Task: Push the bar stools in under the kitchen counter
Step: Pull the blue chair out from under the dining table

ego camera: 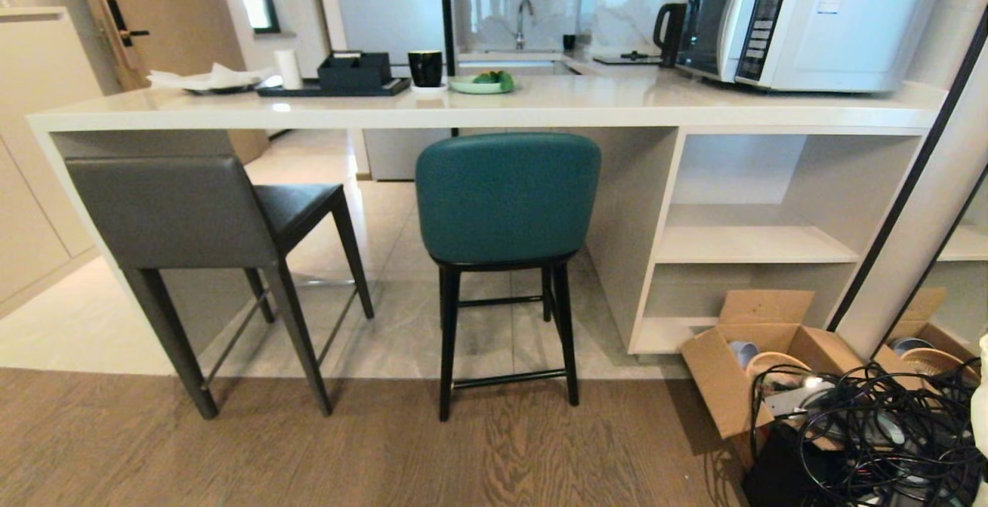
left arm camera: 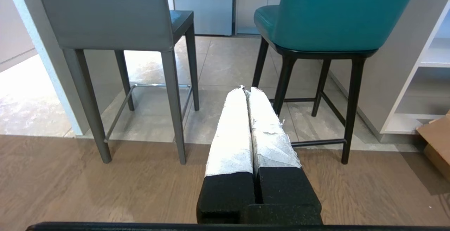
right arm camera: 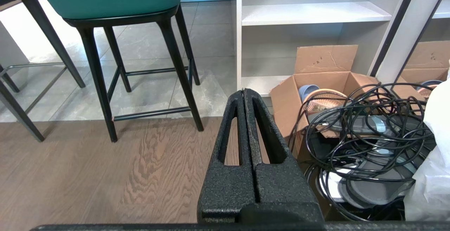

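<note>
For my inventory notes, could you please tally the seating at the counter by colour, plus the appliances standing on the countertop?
Teal stool: 1
Dark grey stool: 1
Microwave: 1
Black kettle: 1
Total: 4

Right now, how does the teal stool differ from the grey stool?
The teal stool has a rounded back and thin black legs; the grey stool has a flat square back and tapered grey legs. The teal one faces the counter squarely; so does the grey one. Both stand partly out from under it.
</note>
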